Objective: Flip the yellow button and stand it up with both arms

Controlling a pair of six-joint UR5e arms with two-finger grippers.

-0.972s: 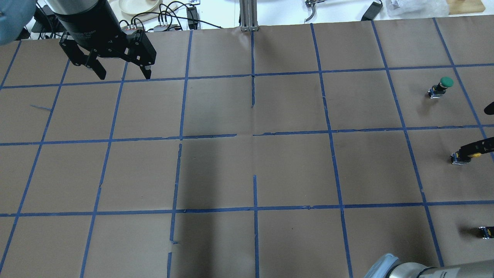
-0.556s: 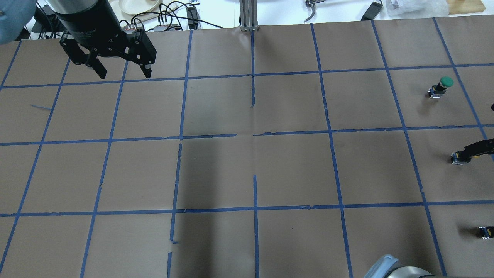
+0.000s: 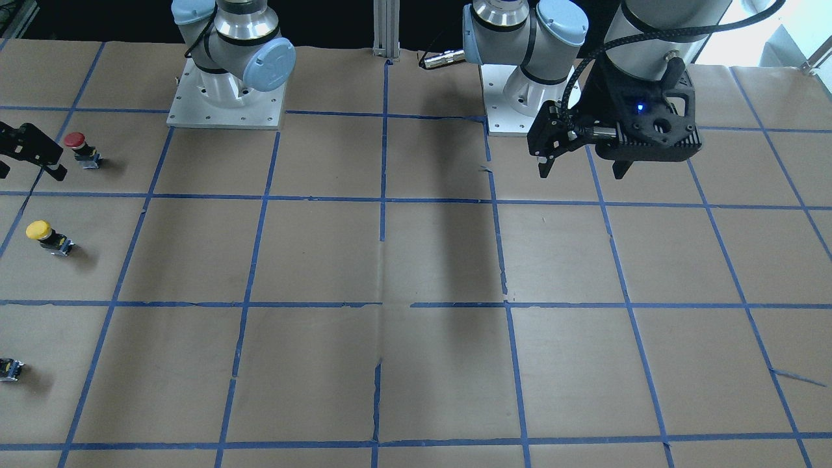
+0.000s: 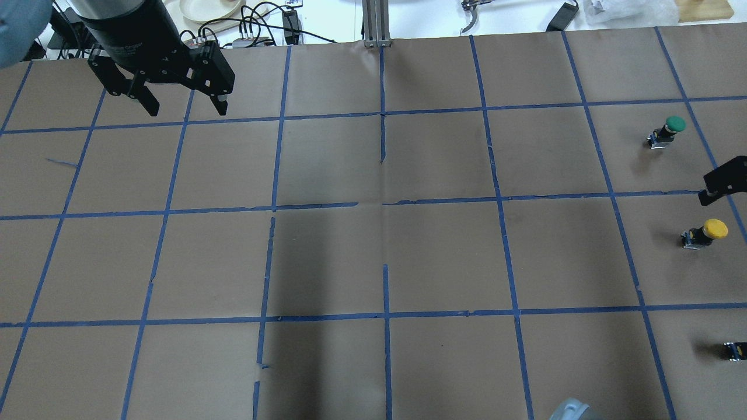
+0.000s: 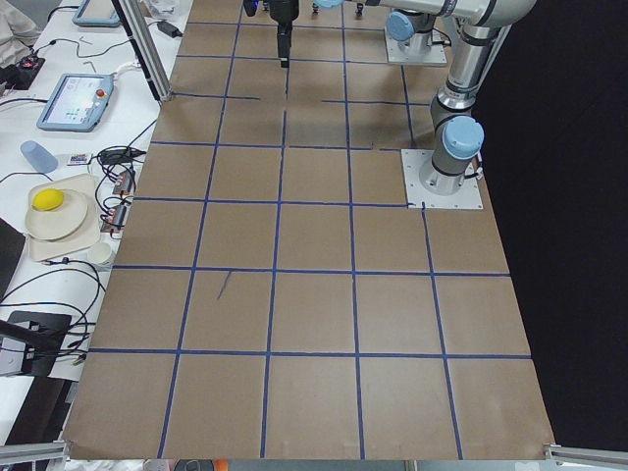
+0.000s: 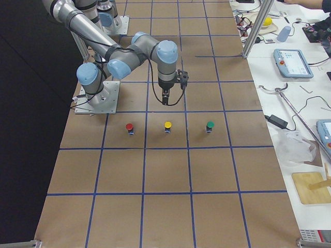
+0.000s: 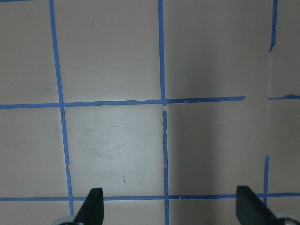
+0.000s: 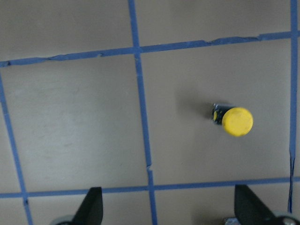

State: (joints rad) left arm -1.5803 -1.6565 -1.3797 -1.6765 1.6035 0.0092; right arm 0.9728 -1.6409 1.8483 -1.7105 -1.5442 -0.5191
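The yellow button (image 4: 706,232) stands upright on its black body, cap up, near the table's right edge. It also shows in the front view (image 3: 45,236), the right side view (image 6: 167,126) and the right wrist view (image 8: 233,121). My right gripper (image 8: 171,211) is open and empty, raised above the table and apart from the button. Only one finger (image 4: 723,181) shows at the overhead view's right edge. My left gripper (image 4: 187,109) is open and empty, hanging high over the far left of the table, far from the button. It also shows in the front view (image 3: 582,172) and the left wrist view (image 7: 171,208).
A green button (image 4: 668,131) stands one square beyond the yellow one. A red button (image 3: 79,146) stands one square nearer the robot. Brown paper with a blue tape grid (image 4: 385,204) covers the table. Cables and a plate (image 4: 207,9) lie beyond its far edge.
My right gripper's finger lay over the yellow button; it has let go and drawn up and away. The button now stands uncovered. My left gripper has barely moved.
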